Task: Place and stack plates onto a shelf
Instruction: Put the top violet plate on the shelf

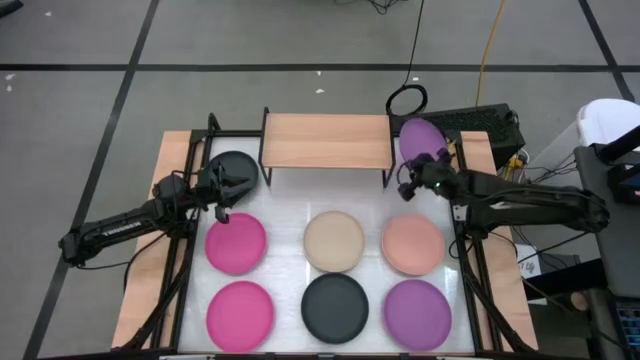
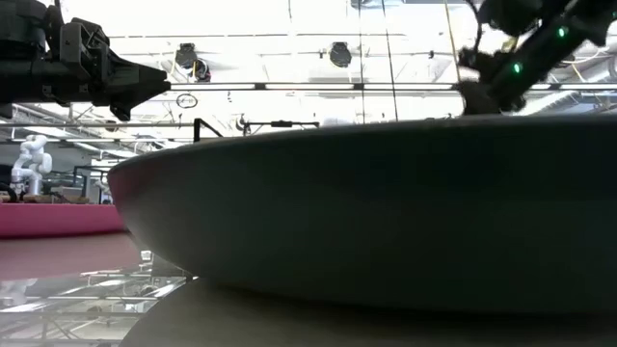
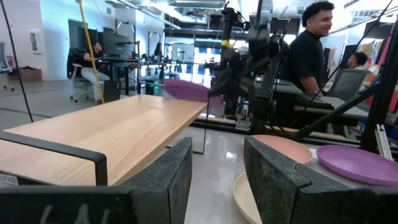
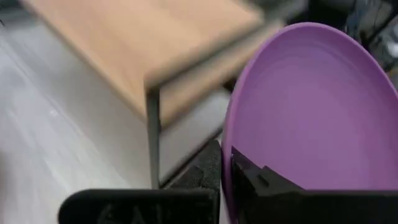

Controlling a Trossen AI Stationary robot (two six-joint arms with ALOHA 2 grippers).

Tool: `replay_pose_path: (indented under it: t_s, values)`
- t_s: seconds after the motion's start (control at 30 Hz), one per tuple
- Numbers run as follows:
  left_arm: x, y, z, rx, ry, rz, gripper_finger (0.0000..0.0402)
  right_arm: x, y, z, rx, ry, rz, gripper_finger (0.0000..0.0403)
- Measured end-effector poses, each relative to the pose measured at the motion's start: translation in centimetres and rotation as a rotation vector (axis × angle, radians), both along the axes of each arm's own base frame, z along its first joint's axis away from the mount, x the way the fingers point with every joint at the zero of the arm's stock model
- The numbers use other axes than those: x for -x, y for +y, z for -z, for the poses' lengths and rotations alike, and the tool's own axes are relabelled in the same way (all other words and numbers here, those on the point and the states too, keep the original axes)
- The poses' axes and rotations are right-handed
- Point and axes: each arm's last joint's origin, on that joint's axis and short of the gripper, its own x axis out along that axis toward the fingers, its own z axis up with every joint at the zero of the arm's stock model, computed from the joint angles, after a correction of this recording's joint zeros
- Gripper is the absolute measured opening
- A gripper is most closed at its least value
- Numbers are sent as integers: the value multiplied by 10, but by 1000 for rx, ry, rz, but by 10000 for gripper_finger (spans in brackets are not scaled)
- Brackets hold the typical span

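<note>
We see the right gripper (image 1: 412,176) pinching a purple plate (image 4: 311,112) beside the shelf (image 1: 325,140), its fingers hiding the rim. The left gripper (image 1: 222,195), fingers narrowly parted, does not hold the black plate (image 1: 236,167).

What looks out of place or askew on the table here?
Nothing looks spilled or damaged. The shelf is bare on top. The right tool holds a purple plate by its rim beside the shelf's right end, and the left tool sits at a black plate. Six plates lie flat in two tidy rows.
</note>
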Motion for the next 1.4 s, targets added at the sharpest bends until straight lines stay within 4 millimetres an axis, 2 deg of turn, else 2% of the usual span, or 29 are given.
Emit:
replay_pose_path:
  t_s: [0.3,0.4,0.53,0.67,0.9,1.1,1.3,1.4]
  values:
    - [0,0,0,0,0,0,149,-21,-6,-60,146,-103,-71,0]
    - [0,0,0,0,1,0,149,-35,-9,-76,189,-116,-116,0]
    - [0,0,0,0,0,0,149,-62,-13,-88,197,-136,-257,0]
    - [0,0,0,0,0,0,149,-91,-16,-80,176,-56,-359,0]
    - [0,0,0,0,0,0,149,-127,-23,-39,124,135,-478,0]
    - [0,0,0,0,1,0,149,-141,-27,-16,102,220,-490,0]
    - [0,0,0,0,0,0,149,-143,-27,-12,94,232,-491,1]
    - [0,0,0,0,0,0,149,-143,-27,-14,100,218,-492,17]
